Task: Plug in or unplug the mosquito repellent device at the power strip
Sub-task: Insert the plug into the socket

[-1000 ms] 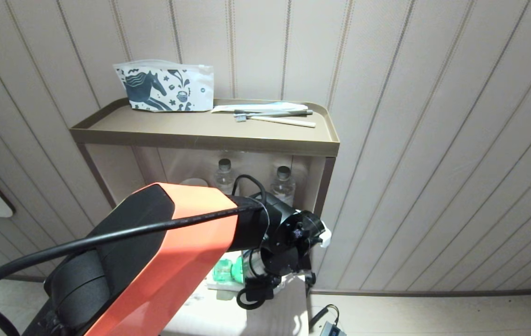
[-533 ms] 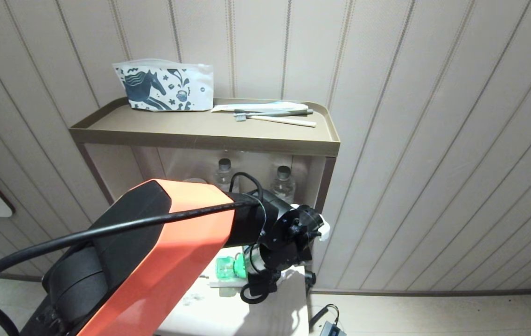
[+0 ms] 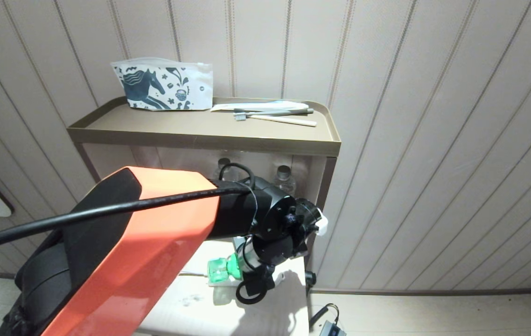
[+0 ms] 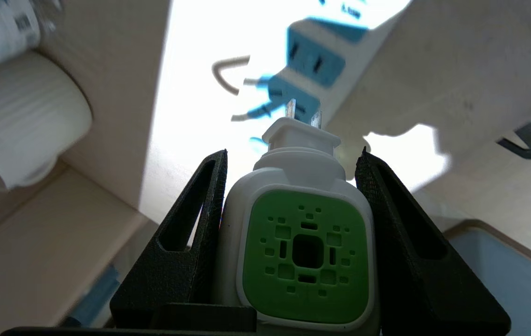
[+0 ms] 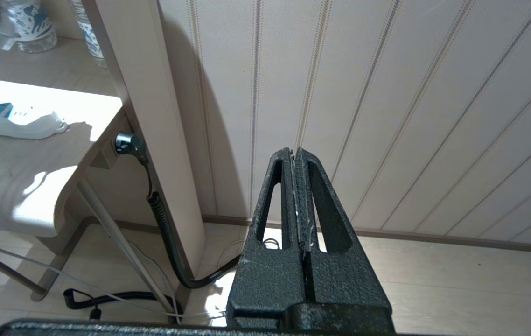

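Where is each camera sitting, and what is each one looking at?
Head view: high on the robot's head, looking down at the shelf by the wall; the orange left arm fills the front.
Left wrist view: behind the left tool, which grips the mosquito repellent device, prongs pointing at the power strip.
Right wrist view: behind the shut right tool, facing the wall and floor beside the table.
Shared: all three show the power strip; head and left wrist views both show the device.
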`<state>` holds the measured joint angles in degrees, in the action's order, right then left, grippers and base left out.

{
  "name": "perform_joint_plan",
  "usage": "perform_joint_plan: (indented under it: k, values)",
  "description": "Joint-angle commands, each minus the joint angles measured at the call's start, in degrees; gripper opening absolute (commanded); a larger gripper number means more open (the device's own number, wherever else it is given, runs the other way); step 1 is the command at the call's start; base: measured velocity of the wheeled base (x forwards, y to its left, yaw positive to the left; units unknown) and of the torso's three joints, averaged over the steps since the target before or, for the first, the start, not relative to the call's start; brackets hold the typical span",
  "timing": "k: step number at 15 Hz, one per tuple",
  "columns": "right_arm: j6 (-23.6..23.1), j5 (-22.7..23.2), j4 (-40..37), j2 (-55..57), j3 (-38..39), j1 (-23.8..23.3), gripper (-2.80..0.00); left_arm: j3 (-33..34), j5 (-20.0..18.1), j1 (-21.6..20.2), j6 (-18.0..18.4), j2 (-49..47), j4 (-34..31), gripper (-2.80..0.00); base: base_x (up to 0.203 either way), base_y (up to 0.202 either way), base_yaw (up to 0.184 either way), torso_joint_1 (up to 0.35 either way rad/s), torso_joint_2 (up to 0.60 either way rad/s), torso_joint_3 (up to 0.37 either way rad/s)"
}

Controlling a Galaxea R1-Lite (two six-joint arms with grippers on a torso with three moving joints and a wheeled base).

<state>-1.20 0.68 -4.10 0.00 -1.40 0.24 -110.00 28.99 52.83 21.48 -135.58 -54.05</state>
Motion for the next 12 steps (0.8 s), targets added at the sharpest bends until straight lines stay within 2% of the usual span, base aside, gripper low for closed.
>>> perform_joint_plan:
  k: [1, 4, 7, 10, 12]
  values:
    - [0.0, 0.0, 0.0, 0.0, 0.0, 0.0, -2.80, 0.8, -0.2, 0.0, -1.3, 2.4, -2.3, -2.80, 0.000, 0.000, 0.000, 0.000, 0.00, 0.000]
    - [0.0, 0.0, 0.0, 0.0, 0.0, 0.0, -2.80, 6.0, -4.1, 0.1, -5.0, 7.0, -6.6, -2.80, 0.000, 0.000, 0.000, 0.000, 0.00, 0.000]
    - [0.0, 0.0, 0.0, 0.0, 0.0, 0.0, -2.80, 17.7, -5.4, 0.8, -6.7, 15.0, -6.6, -2.80, 0.000, 0.000, 0.000, 0.000, 0.00, 0.000]
    - [0.0, 0.0, 0.0, 0.0, 0.0, 0.0, -2.80, 27.5, -6.8, 1.4, -12.4, 24.9, -1.2, -2.80, 0.000, 0.000, 0.000, 0.000, 0.00, 0.000]
    - [0.0, 0.0, 0.0, 0.0, 0.0, 0.0, -2.80, 31.2, -7.5, 1.8, -17.0, 29.1, 4.0, -2.80, 0.000, 0.000, 0.000, 0.000, 0.00, 0.000]
